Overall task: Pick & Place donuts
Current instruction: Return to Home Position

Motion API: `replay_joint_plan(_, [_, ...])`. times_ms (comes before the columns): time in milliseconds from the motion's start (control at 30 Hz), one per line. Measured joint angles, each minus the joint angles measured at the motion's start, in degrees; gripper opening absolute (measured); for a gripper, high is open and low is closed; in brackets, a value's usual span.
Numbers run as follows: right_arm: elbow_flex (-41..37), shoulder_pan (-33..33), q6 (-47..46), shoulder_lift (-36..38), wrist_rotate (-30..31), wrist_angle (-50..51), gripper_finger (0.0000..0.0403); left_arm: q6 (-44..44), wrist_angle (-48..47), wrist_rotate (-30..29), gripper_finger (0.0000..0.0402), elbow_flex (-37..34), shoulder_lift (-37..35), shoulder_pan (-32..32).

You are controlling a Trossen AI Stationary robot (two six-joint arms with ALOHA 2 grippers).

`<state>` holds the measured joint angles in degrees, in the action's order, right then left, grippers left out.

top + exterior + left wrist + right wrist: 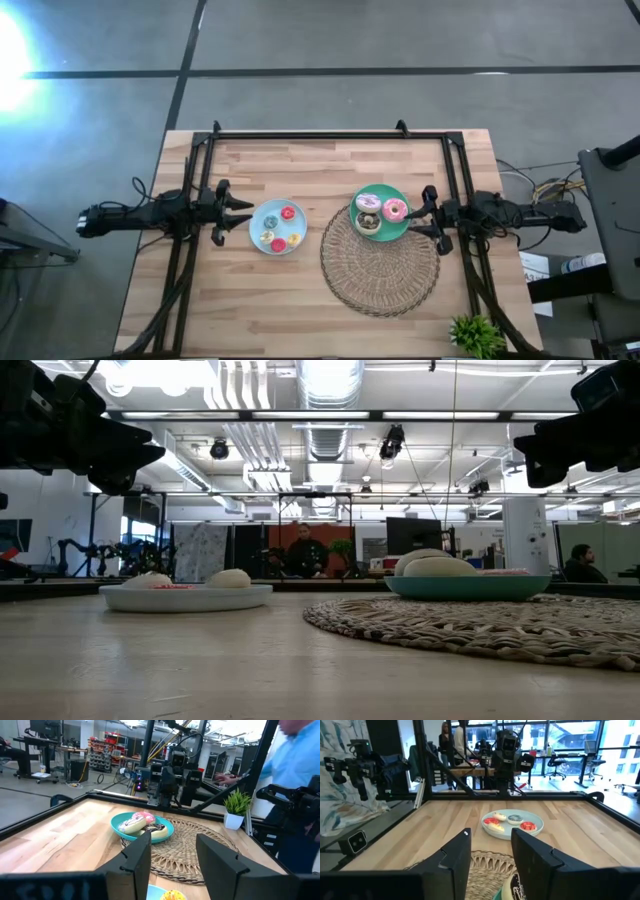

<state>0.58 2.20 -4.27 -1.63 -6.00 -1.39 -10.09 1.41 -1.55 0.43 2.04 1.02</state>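
Three larger donuts (381, 213) lie on a teal plate (402, 228) at the far edge of the round woven placemat (380, 262): a pink one (395, 210), a speckled white-pink one (368, 202) and a dark-topped one (368, 224). Several tiny donuts (279, 229) lie on a light-blue plate (256, 230) to the left. My left gripper (244, 212) hovers open beside the light-blue plate's left rim. My right gripper (416, 219) hovers open at the teal plate's right rim. Both are raised above the table in the low view.
A small potted plant (476, 335) stands at the table's near right corner. A black metal frame (330, 136) runs along the far edge and both sides. Bare wood shows on the near left and across the far half. People are in the room beyond.
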Motion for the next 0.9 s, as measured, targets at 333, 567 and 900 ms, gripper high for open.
replay_joint_plan(333, [-0.02, 0.00, 0.00, 0.00, 0.02, 0.00, 0.0136, 0.00, -0.02, 0.01, 0.0131, 0.00, 0.00, 0.00])
replay_joint_plan(567, [-0.02, 0.00, 0.00, -0.02, 0.04, 0.00, 0.0139, 0.00, -0.04, 0.01, 0.0131, 0.00, 0.00, 0.00])
replay_joint_plan(900, [-0.04, 0.02, 0.00, -0.01, 0.07, 0.00, 0.0127, 0.00, -0.07, 0.01, 0.0131, 0.00, 0.00, 0.00])
